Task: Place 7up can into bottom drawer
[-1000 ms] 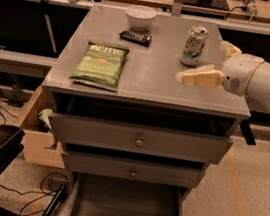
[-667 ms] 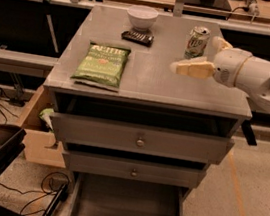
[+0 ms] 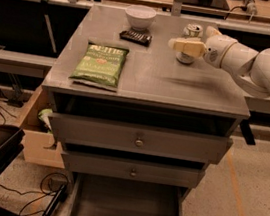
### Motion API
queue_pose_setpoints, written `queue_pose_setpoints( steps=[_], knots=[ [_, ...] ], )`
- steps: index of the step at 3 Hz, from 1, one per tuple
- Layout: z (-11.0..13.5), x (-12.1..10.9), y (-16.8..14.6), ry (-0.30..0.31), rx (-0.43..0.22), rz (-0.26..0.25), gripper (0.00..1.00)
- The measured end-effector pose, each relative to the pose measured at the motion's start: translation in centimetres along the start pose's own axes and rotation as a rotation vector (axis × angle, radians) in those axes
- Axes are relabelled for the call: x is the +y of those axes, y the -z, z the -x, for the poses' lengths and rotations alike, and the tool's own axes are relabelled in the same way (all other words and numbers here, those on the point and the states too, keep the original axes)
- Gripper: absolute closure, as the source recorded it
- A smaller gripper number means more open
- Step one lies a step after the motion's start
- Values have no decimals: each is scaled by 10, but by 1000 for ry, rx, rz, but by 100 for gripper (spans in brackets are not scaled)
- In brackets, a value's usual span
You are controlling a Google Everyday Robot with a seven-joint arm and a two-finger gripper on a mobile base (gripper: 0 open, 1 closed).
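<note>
Camera view: gripper [image 3: 178, 44] overlaps 7up can [image 3: 192, 30]; bowl [image 3: 140, 16] near, chip bag [image 3: 100, 64] apart.

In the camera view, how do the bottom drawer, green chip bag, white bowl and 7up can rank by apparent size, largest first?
1. bottom drawer
2. green chip bag
3. white bowl and 7up can look about alike; the claw, in front of the can's middle, hides part of it.

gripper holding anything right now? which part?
Cannot be told. The gripper sits across the can's middle; the can stands on the cabinet top, no hold visible.
</note>
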State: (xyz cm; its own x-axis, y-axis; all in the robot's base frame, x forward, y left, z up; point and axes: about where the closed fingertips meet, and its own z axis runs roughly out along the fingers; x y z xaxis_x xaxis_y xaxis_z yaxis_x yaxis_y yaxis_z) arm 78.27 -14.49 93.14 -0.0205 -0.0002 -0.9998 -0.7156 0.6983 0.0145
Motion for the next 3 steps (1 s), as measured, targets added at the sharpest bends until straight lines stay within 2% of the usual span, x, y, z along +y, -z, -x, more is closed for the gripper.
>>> queue_pose_setpoints(
  steps=[1,2,3],
  knots=[
    [-3,-34,-6,-8,28,-46,0],
    [-2,-40,-5,-6,33,-57,15],
    [-2,-38,-8,-7,34,-53,38]
  ],
)
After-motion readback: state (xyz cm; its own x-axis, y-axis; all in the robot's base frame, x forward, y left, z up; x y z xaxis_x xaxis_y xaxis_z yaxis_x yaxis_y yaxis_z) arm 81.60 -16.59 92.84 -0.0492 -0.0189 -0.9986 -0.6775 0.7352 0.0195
